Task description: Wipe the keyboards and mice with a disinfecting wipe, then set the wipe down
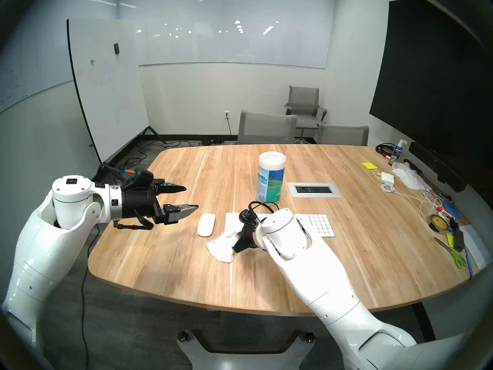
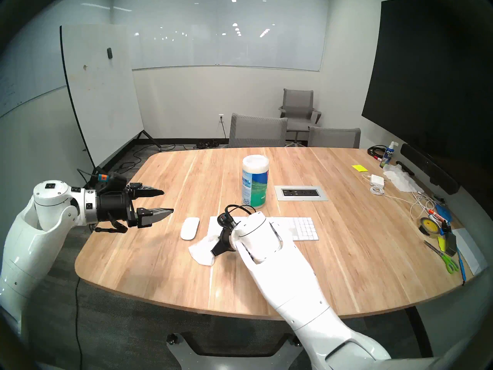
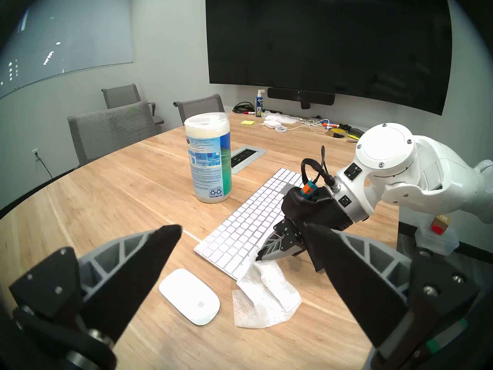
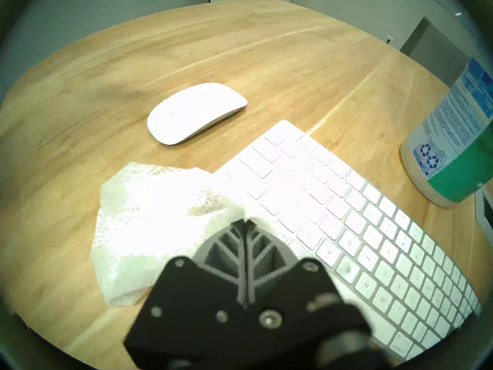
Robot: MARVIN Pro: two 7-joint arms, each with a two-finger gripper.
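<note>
The right gripper [image 4: 244,222] is clamped on the wipe [image 4: 149,217] at the keyboard's [image 3: 250,222] left end (mouse [image 1: 206,224] at its 10 o'clock). The left gripper [image 1: 190,198] hovers with fingers apart.

Pale striped-grain wooden table [image 1: 346,254], slim white keyboard [image 3: 248,222] with white keys and silver edge, smooth plain white oval mouse [image 3: 190,297], white mesh-textured semi-sheer wipe [image 3: 266,300], white-lidded canister [image 1: 271,180] with blue-green label, black-and-grey left tool [image 1: 190,197], yellow sticky note [image 1: 369,165].
</note>
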